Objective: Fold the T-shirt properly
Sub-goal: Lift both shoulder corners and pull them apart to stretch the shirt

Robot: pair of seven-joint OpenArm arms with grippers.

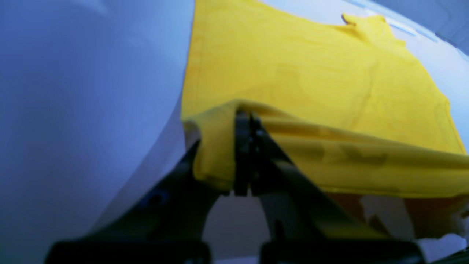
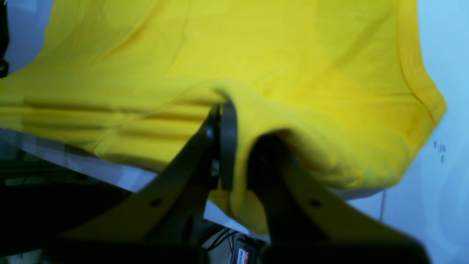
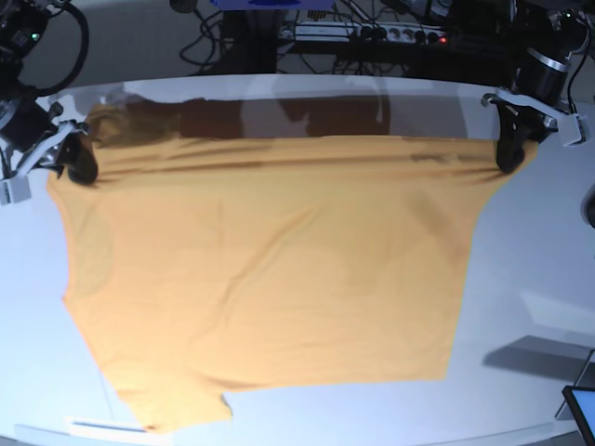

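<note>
The orange-yellow T-shirt (image 3: pixel 270 279) lies spread on the white table (image 3: pixel 530 279), its far edge raised and pulled taut between my two grippers. In the base view my left gripper (image 3: pixel 509 158) is shut on the far right corner of the T-shirt, and my right gripper (image 3: pixel 82 167) is shut on the far left corner. The left wrist view shows the left gripper (image 1: pixel 243 117) pinching a fold of the T-shirt (image 1: pixel 311 73). Through the right wrist camera, the right gripper (image 2: pixel 221 110) clamps the shoulder end while the T-shirt (image 2: pixel 220 44) drapes over one finger. A sleeve (image 3: pixel 177 413) rests near the front edge.
Behind the table's far edge run cables and a power strip (image 3: pixel 372 32). A dark screen corner (image 3: pixel 581 409) pokes in at the front right. Bare white table lies to the right of the shirt.
</note>
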